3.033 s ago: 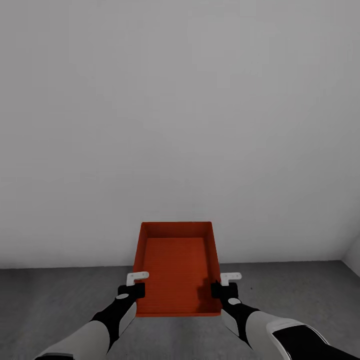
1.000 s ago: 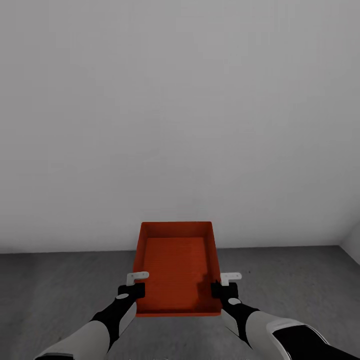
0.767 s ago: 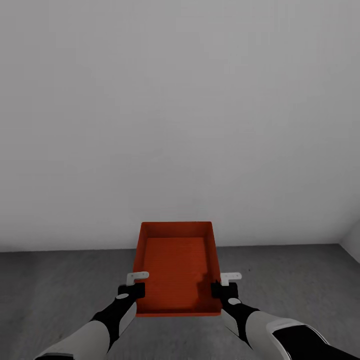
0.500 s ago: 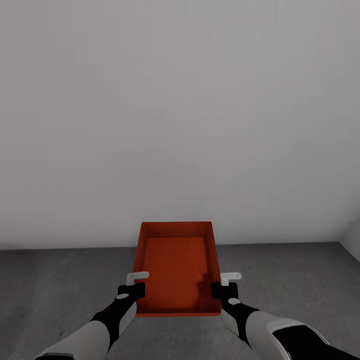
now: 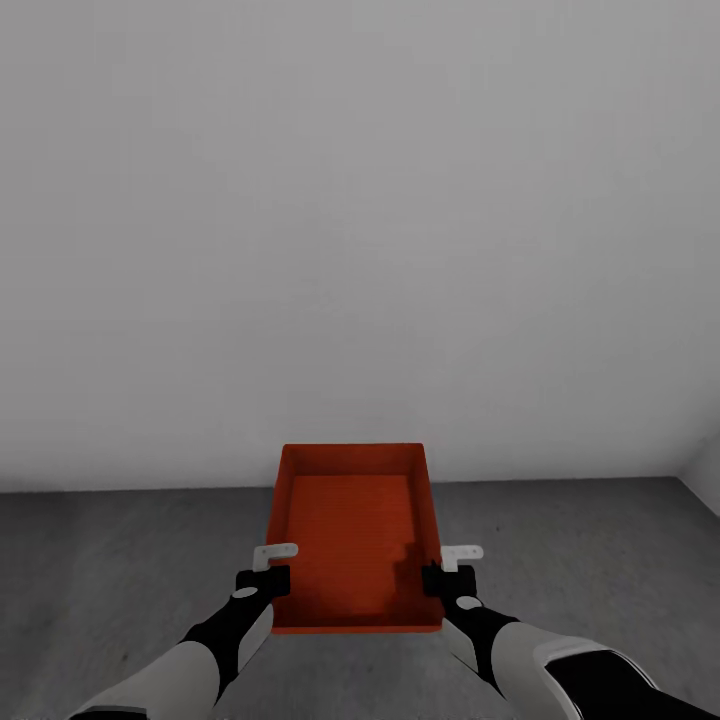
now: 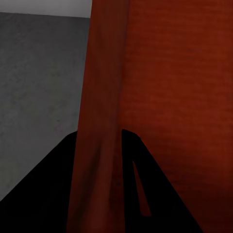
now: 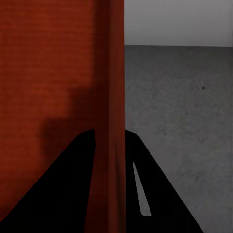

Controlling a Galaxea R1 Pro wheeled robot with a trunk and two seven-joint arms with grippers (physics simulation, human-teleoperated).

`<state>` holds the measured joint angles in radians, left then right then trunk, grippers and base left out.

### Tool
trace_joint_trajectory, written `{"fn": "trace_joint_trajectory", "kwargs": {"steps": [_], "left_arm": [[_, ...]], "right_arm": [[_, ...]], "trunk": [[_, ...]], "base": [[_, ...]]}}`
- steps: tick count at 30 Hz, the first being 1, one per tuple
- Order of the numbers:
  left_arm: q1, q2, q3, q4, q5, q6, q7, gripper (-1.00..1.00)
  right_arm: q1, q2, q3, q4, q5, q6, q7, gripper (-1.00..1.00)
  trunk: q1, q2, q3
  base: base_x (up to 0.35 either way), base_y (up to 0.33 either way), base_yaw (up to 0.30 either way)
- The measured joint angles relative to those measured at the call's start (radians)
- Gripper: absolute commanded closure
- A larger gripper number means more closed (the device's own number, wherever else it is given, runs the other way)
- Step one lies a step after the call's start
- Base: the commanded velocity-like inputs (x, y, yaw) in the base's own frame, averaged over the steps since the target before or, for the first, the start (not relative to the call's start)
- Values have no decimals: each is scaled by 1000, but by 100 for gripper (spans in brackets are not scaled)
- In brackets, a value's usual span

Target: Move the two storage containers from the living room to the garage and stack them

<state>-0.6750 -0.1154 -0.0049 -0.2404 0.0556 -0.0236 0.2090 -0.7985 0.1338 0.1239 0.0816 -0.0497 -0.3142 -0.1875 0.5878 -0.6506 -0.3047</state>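
I carry one red-orange storage container, open-topped and empty, out in front of me above the dark grey floor. My left gripper is shut on its left side wall. On the opposite side wall my right gripper is shut too. In both wrist views a black finger sits on each side of the thin red wall. The second container is out of view.
A plain pale grey wall stands straight ahead, meeting the rough concrete-like floor just beyond the container. At the far right a corner with another wall begins. Bare floor stretches to both sides.
The line where wall meets floor has risen steadily in the picture, so my view has shifted; more floor now shows. Arms and container keep the same place before me.
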Motion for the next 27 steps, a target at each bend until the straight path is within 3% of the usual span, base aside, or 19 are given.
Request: {"fn": "trace_joint_trajectory", "kwargs": {"steps": [27], "left_arm": [[0,0,-1,-2,0,1,1,100]], "right_arm": [[0,0,0,-1,0,0,1,100]], "trunk": [[0,0,-44]], "base": [[0,0,0]]}}
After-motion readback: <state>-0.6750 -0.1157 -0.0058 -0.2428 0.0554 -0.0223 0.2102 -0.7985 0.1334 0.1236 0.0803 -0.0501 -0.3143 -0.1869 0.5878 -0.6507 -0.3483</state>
